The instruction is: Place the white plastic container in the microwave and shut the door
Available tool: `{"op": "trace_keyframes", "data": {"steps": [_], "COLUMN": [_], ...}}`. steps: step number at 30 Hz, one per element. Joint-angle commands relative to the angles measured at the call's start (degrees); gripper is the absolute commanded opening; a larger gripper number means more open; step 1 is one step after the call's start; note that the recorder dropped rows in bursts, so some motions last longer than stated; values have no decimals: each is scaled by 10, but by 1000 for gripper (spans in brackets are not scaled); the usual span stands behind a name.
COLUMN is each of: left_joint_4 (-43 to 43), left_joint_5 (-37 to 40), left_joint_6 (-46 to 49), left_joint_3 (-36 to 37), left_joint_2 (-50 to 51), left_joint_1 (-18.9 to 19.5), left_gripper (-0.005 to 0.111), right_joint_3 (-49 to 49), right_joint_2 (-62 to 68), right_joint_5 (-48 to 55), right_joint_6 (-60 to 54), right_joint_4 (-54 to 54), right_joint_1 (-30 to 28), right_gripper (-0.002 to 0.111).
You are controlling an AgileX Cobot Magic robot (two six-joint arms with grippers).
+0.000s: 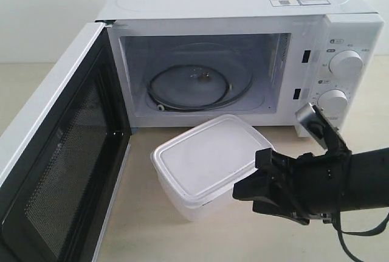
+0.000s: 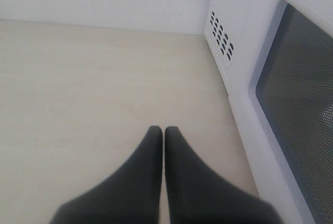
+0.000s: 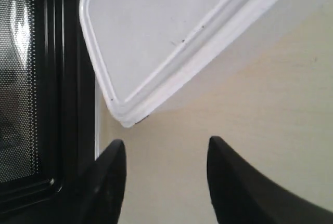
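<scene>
Ahead of the right claw, beyond the box, the microwave stands with its cavity empty except for the glass turntable. Its door hangs wide open, off to the claw's far side. The white plastic container sits on the tabletop just in front of that claw, between it and the cavity mouth. Its long axis lies slantwise to the claw's reach, with one rounded corner pointing at the gap. The box is translucent, its rimmed lid is on, and it looks empty. The right claw is partly open and grips nothing, its tips just short of the box. The left claw is pinched closed out behind the door, so the right arm is much the nearer.
</scene>
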Motion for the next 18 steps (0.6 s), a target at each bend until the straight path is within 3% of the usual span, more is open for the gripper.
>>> {"op": "trace_keyframes", "data": {"steps": [1, 14, 18], "left_joint_4": [-4, -4, -4], "left_joint_5": [-1, -1, -1], "left_joint_6": [1, 1, 1], "left_joint_3": [2, 2, 2], "left_joint_2": [-1, -1, -1], "left_joint_1": [1, 1, 1], "left_gripper": [4, 4, 4], "right_joint_3": [-24, -91, -102], "right_joint_2": [38, 102, 104], "right_joint_5": [20, -24, -39], "right_joint_6": [-18, 19, 28], "right_joint_4": [0, 0, 0], "right_joint_1": [-4, -5, -5], "right_gripper": [47, 47, 19]}}
